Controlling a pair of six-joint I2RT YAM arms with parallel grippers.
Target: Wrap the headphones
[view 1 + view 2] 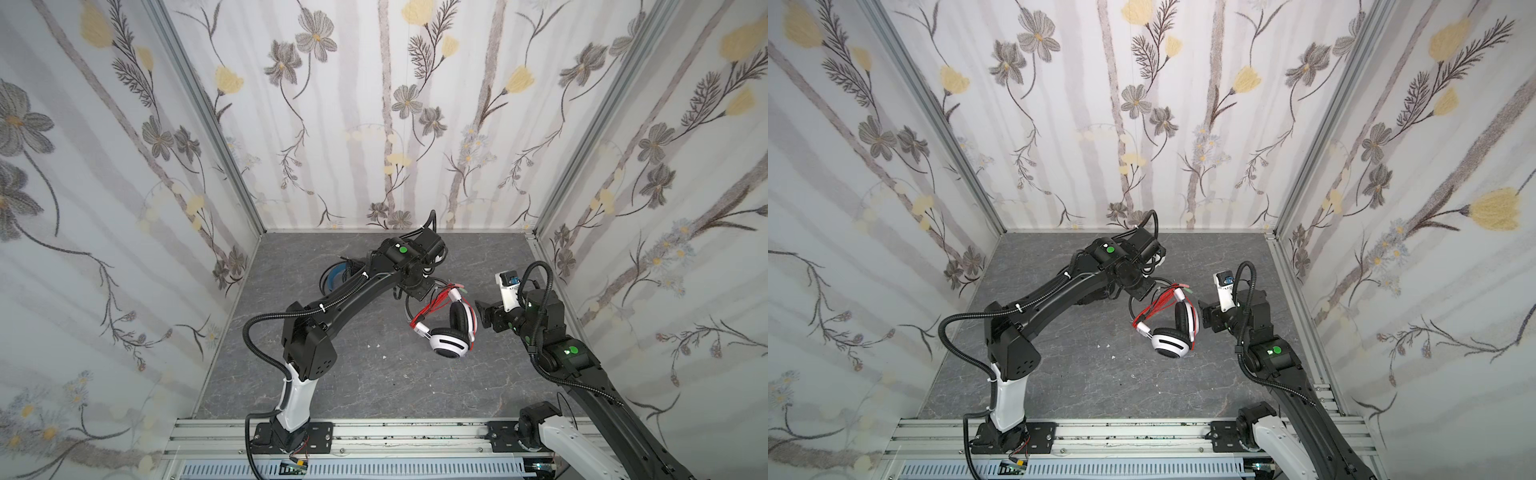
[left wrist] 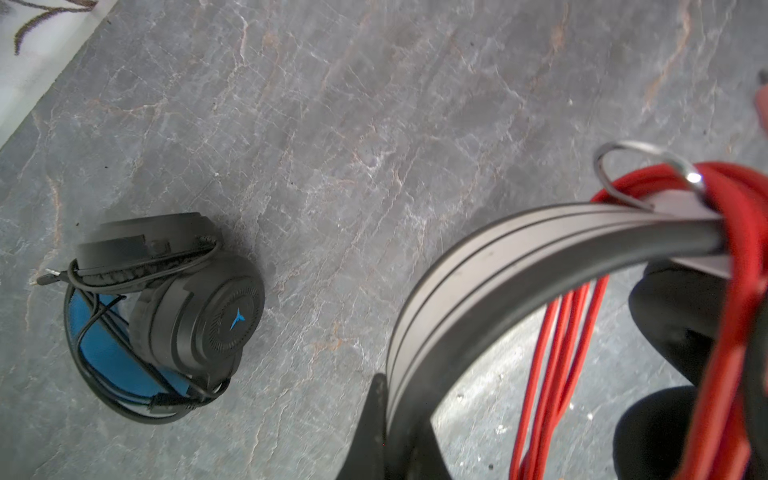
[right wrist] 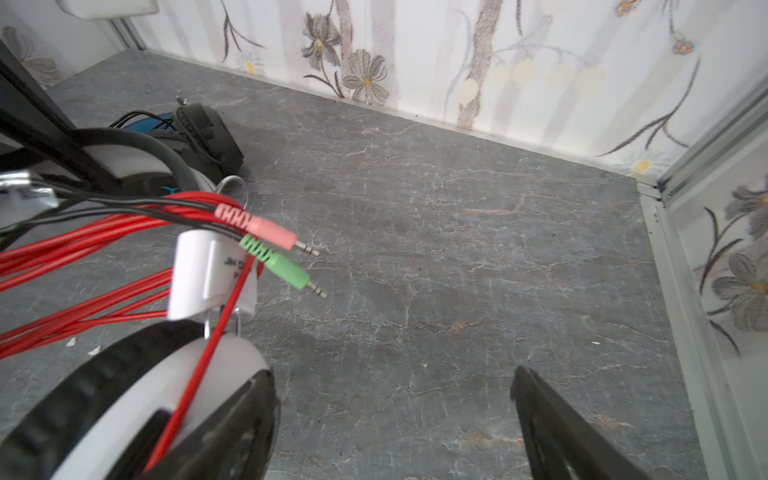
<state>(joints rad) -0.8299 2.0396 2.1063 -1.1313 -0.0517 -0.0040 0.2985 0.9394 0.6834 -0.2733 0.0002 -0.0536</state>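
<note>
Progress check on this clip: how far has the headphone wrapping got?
Done, apparently: the black headset lies on the table with its black cable wound around it. In hand: the left gripper grips the white headset by its band, the red cable looped across it; the right gripper is open beside an earcup. Left: the pink and green plugs stick out loose, and the headset is not yet released.

Grey marble-look tabletop point(image 1: 332, 382), a few tiny white scraps point(image 1: 378, 345) scattered mid-surface; floral-papered walls point(image 1: 374, 124) on three sides, an aluminium rail point(image 1: 415, 434) along the front edge.
</note>
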